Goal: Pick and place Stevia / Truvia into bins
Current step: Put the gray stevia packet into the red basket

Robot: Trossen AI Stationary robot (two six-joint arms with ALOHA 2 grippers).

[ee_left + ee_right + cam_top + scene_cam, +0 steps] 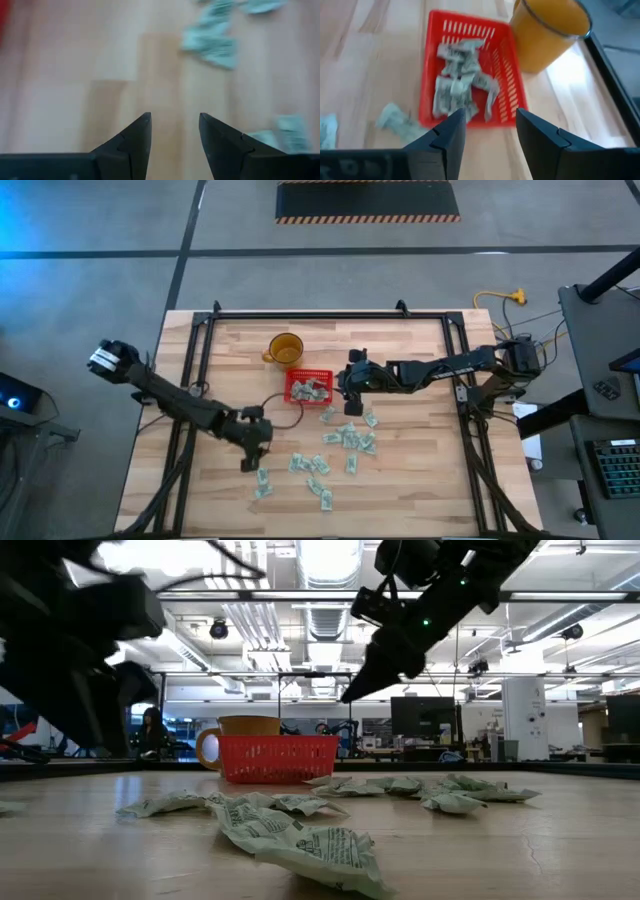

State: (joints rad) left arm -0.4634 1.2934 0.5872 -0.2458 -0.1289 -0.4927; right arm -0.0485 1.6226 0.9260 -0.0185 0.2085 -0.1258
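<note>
On wooden table (420, 480) (office room behind): sachets (345, 440) scattered, both pincers (487, 125) apart, empty

floor (100, 220): plain grey concrete | hazard-striped mat (367, 200): on the floor beyond the table (420, 480) | ceiling lights (325, 555): bright, overhead

amber cup (285, 348) | upright on wooden table (420, 480) | far side
</note>
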